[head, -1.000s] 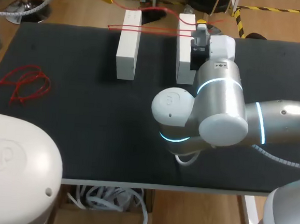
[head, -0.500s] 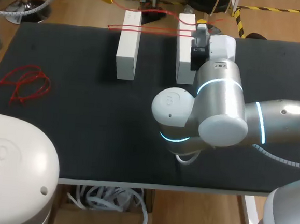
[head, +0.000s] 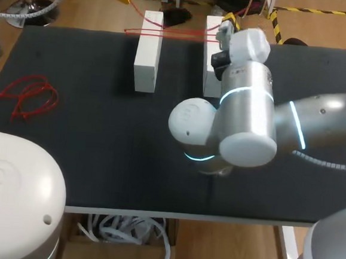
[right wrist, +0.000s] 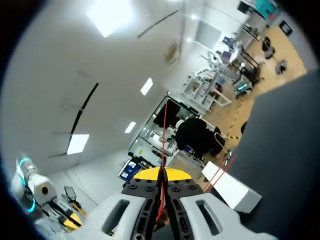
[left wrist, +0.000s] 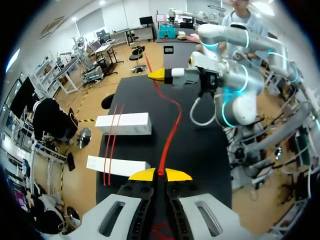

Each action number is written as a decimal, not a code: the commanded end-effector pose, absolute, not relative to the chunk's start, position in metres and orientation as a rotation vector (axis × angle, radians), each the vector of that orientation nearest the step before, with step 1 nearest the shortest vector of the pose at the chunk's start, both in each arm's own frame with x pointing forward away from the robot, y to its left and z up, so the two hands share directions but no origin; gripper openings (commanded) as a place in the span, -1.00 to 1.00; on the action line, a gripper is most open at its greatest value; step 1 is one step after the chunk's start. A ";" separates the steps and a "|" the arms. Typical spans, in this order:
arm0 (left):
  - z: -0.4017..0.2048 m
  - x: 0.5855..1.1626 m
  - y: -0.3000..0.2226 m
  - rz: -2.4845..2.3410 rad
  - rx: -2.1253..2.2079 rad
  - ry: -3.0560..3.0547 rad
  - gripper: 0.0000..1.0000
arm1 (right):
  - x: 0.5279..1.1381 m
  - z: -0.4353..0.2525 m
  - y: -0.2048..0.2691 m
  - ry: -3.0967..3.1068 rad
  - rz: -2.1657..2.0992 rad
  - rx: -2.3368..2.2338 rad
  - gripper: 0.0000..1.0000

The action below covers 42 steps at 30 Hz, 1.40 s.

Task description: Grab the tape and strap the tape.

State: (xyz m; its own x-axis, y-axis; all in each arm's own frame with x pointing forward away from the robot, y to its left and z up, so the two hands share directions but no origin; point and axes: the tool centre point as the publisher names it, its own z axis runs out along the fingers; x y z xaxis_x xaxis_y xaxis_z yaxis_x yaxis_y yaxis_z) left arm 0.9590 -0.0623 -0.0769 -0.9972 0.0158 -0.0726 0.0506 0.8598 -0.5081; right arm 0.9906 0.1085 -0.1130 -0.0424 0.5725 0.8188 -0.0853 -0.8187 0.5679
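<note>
Tension is the thing to mind here; the red tape (left wrist: 174, 125) runs as a single strand out of the left end effector (left wrist: 160, 175), whose yellow tips are pinched together on it, and curves ahead to the right end effector (left wrist: 159, 75), which is likewise clamped on the strand; two passes already lie across the white blocks (head: 148, 51), ahead of the left end effector and off to one side; the right end effector hangs high above the counter. The step looks like laying another pass, so both grips should hold firm while the slack is drawn out, and the strand should come down flat beside the laid ones; a loose red tangle (head: 28, 97) lies on the counter (head: 100, 136), well apart from both.
</note>
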 end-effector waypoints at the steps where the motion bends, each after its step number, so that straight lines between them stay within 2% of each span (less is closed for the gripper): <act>1: -0.076 0.960 -0.062 -0.808 0.054 2.970 -1.00 | 0.992 -0.098 0.117 0.716 1.786 1.604 -1.00; 10: -0.076 0.960 -0.062 -0.808 0.054 2.970 -1.00 | 0.988 -0.084 0.130 0.794 1.651 1.381 -1.00; 18: -0.076 0.960 -0.062 -0.808 0.054 2.970 -1.00 | 0.991 -0.079 0.115 0.675 1.575 1.428 -1.00; 29: -0.076 0.960 -0.062 -0.808 0.054 2.970 -1.00 | 0.987 -0.064 0.137 0.824 1.596 1.211 -1.00; 42: -0.076 0.960 -0.062 -0.808 0.054 2.970 -1.00 | 0.980 -0.053 0.155 1.019 1.347 0.926 -1.00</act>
